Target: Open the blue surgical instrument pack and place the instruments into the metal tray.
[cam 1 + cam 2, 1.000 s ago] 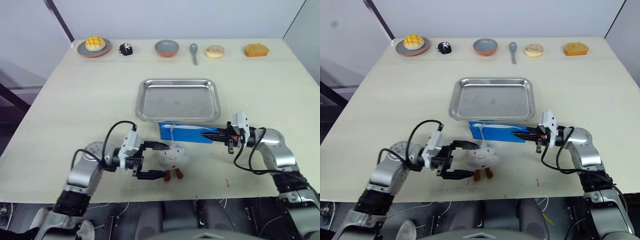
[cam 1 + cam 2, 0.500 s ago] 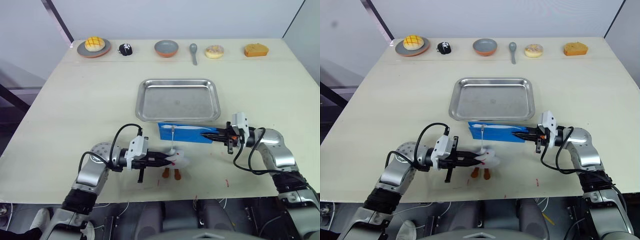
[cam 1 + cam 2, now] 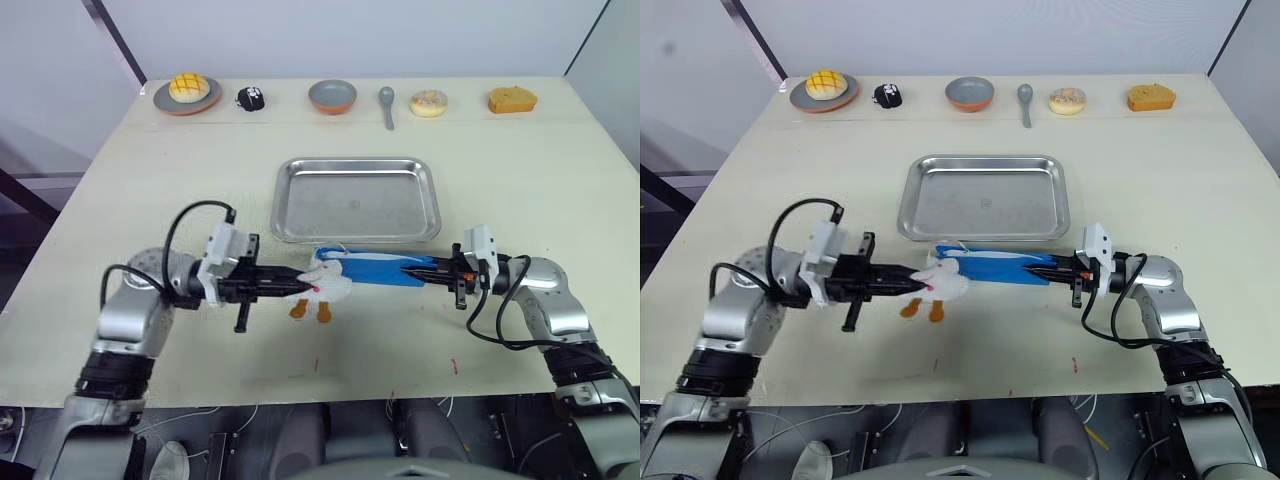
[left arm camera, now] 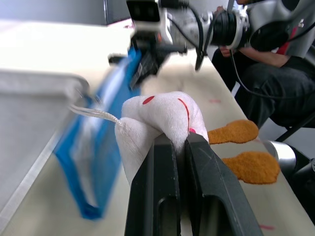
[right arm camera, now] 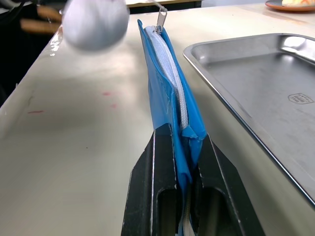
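Observation:
The blue surgical instrument pack [image 3: 375, 268] lies just in front of the metal tray [image 3: 355, 200], and the tray holds nothing. My right gripper [image 3: 412, 270] is shut on the pack's right end, with the blue fabric and white zipper pinched between its fingers [image 5: 162, 172]. My left gripper [image 3: 303, 287] is shut on a white plush lump [image 3: 327, 284] with orange feet. This lump sits at the pack's left end and a thin cord ties it to the zipper pull [image 5: 160, 19]. The instruments are hidden.
Along the table's far edge stand a plate with a yellow bun [image 3: 188, 92], a small black object [image 3: 251, 98], a grey-and-orange bowl [image 3: 333, 96], a spoon [image 3: 388, 103], a doughnut [image 3: 430, 102] and an orange cake [image 3: 513, 100].
My left gripper closed on the white plush lump, then carried it up and a little left to the pack's left end. The right gripper kept its hold and did not move.

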Robot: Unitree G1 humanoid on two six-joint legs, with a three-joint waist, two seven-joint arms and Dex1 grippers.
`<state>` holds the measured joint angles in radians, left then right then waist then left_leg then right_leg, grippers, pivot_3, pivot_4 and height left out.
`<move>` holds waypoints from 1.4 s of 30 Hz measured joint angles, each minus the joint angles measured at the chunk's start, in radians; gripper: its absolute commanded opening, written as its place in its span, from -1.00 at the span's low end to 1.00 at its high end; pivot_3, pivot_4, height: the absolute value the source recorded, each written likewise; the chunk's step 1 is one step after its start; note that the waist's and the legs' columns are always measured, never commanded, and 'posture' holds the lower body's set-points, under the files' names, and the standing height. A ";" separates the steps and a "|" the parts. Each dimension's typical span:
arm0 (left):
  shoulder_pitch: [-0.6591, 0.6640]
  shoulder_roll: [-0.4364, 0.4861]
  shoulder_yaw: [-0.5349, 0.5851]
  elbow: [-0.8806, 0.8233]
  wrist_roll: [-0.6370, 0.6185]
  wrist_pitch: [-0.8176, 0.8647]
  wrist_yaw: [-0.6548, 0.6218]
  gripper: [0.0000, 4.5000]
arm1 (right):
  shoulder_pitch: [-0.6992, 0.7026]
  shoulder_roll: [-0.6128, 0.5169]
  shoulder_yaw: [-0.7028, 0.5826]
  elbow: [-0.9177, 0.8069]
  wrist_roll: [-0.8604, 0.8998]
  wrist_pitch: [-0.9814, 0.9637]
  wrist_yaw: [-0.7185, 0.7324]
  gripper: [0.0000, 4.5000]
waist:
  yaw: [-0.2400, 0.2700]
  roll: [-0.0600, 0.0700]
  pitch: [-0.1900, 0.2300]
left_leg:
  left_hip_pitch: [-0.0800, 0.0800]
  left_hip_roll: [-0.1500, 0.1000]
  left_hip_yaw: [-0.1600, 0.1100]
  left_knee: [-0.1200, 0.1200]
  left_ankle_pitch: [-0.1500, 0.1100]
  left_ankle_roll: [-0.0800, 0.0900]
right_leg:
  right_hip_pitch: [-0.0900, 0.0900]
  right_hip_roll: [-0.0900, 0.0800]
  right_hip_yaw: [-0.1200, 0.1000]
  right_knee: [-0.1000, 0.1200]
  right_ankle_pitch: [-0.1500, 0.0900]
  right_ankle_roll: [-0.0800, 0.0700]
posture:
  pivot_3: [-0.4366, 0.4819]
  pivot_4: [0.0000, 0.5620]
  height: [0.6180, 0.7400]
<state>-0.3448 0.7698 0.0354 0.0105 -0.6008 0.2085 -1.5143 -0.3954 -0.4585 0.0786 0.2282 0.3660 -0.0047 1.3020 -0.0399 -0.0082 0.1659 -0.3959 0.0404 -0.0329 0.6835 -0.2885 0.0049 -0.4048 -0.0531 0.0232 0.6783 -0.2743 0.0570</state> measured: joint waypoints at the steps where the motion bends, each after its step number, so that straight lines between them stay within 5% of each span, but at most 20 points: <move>1: -0.001 0.020 0.003 0.010 0.000 0.002 -0.012 -1.00 | 0.000 0.001 0.000 0.003 0.000 -0.002 0.000 -1.00 | 0.000 0.000 0.000 | 0.000 0.000 0.000 0.000 0.000 0.000 | 0.000 0.000 0.000 0.000 0.000 0.000 | -0.05 -0.47 0.87; 18: 0.046 0.131 0.059 0.309 0.138 -0.154 -0.033 -1.00 | 0.000 0.009 0.000 0.005 0.000 -0.003 0.006 -1.00 | -0.001 0.000 0.000 | 0.000 0.000 0.000 0.000 0.000 0.000 | -0.001 0.000 0.000 0.000 0.000 0.000 | -0.05 -0.47 0.87; 42: 0.049 0.038 -0.001 0.427 0.250 -0.336 -0.016 -1.00 | 0.013 0.017 -0.004 -0.132 0.114 0.146 -0.002 -1.00 | 0.007 0.007 -0.003 | 0.000 0.000 0.001 0.000 0.000 0.001 | 0.000 0.000 0.001 0.000 0.000 0.000 | -0.05 -0.47 0.87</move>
<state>-0.2958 0.8081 0.0346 0.4371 -0.3507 -0.1274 -1.5302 -0.3821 -0.4412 0.0742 0.0957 0.4795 0.1409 1.3002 -0.0331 -0.0015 0.1625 -0.3955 0.0402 -0.0320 0.6833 -0.2888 0.0054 -0.4050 -0.0534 0.0239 0.6786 -0.2743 0.0570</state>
